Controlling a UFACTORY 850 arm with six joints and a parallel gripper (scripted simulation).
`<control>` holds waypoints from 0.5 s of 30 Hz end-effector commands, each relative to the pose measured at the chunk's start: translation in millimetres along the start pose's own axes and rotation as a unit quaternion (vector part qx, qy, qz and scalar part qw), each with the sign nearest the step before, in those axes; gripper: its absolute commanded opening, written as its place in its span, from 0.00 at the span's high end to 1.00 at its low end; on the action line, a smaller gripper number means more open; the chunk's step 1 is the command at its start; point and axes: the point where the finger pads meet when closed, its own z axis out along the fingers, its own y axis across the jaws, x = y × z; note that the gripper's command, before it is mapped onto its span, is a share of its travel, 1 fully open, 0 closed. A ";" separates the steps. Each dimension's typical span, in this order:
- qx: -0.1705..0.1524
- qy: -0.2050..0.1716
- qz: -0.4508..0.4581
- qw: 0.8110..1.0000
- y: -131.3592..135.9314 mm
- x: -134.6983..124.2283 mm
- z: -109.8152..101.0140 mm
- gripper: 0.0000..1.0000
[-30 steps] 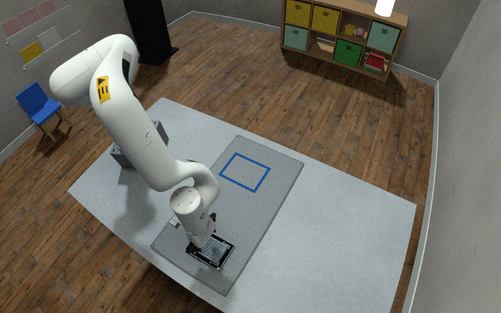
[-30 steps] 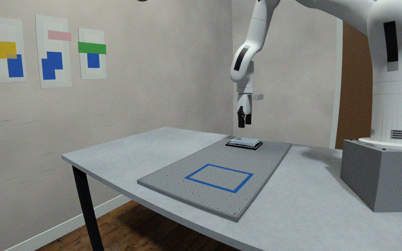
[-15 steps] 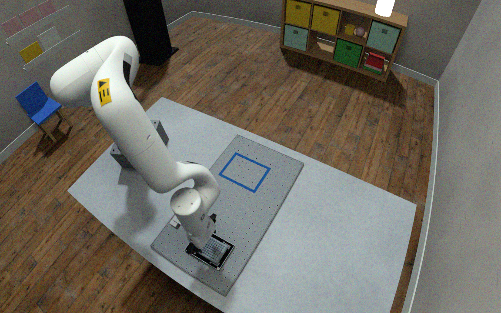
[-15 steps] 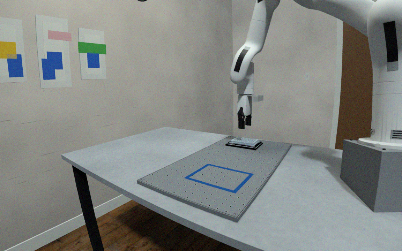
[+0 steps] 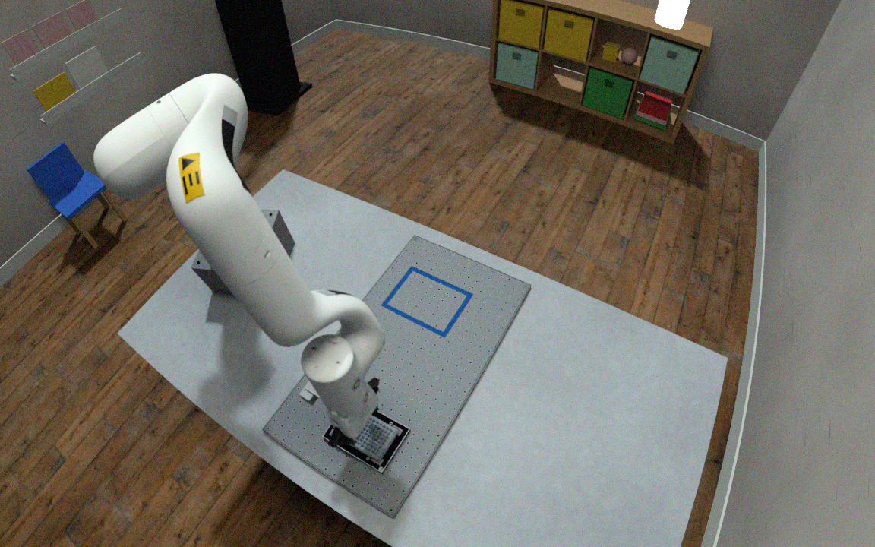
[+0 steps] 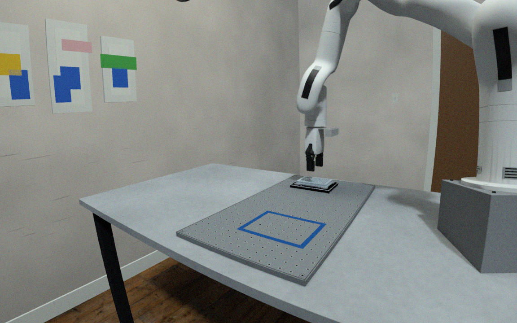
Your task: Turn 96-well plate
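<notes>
The clear 96-well plate [image 5: 374,435] lies in the black plate nest N1 [image 5: 367,440] at one end of the grey perforated board [image 5: 406,371]. It also shows in the exterior view [image 6: 313,181], flat in the nest [image 6: 313,187]. My gripper [image 6: 313,160] hangs open straight over the plate, a short way above it, touching nothing. In the top view my wrist hides part of the gripper [image 5: 345,435] and part of the plate. The plate's cut-off corner and the A1 mark are too small to make out.
A blue taped rectangle [image 5: 427,300] marks the other end of the board [image 6: 281,229]. My grey base block [image 6: 493,223] stands on the table beside the board. Table edges lie close to the nest end of the board.
</notes>
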 end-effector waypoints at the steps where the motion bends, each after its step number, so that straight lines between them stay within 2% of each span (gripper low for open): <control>1: 0.000 -0.001 0.000 1.000 -0.4 -1.2 7.2 0.00; 15: 0.000 -0.001 0.000 1.000 -0.4 -1.2 27.2 0.00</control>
